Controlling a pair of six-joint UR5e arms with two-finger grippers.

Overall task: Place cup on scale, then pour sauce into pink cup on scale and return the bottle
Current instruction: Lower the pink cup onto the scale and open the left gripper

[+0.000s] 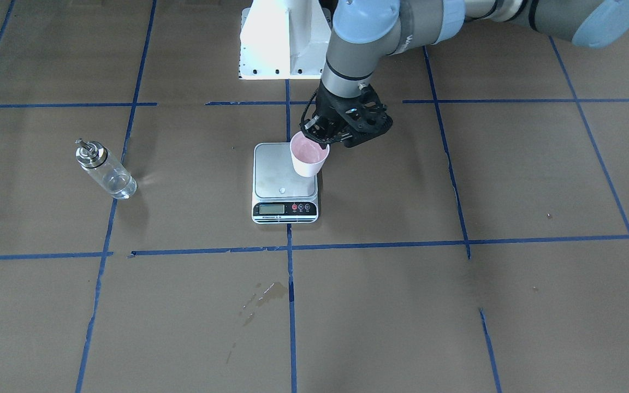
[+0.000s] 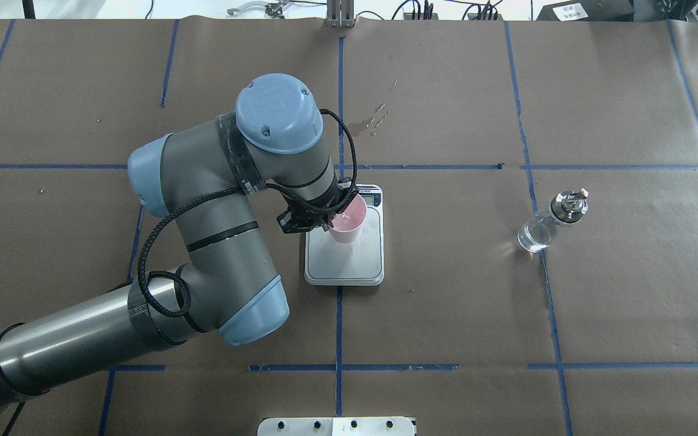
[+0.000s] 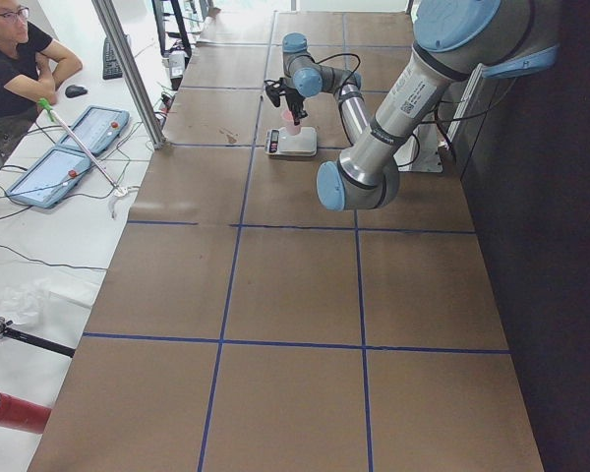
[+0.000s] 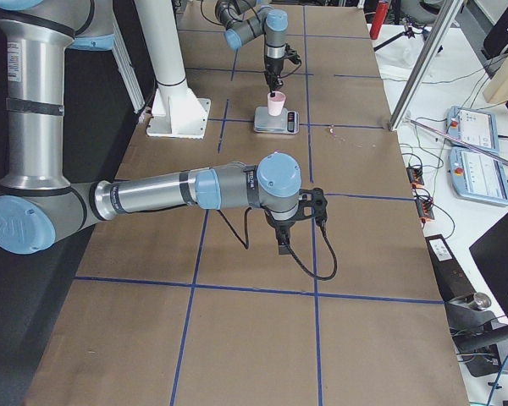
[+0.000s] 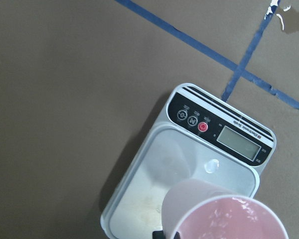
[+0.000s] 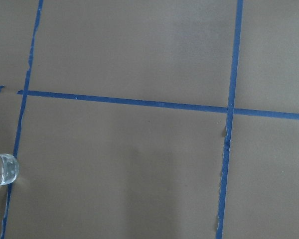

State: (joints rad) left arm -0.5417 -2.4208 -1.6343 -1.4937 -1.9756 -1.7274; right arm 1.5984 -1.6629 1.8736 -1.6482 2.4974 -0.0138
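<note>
Nearest in the exterior right view, lower middle: the right claw [image 4: 284, 244], pointing down over bare table [image 4: 254, 338], well short of the scale. Open or closed: cannot tell from here.

In the front-facing frame, lowest at bottom centre: a dark stain [image 1: 264, 293] on the brown paper, just beside a blue tape line [image 1: 291, 305]. Above that, at mid-frame: the scale [image 1: 276, 177], lying flat with its display strip turned toward the bottom edge. Over the platform's upper right corner: the cup [image 1: 309, 158], upright, pink inside showing. Hard to tell whether its base touches the platform or hangs just clear. Gripped at the rim on its upper right side by the left claw [image 1: 320, 143], closed on the cup.

Level with the scale, at the far left of the frame: the bottle [image 1: 106, 170], standing alone with its silver cap up and clear sauce [image 1: 119, 184] inside, touched by nothing.

Farthest, at the top edge: the white robot base [image 1: 284, 41].
</note>
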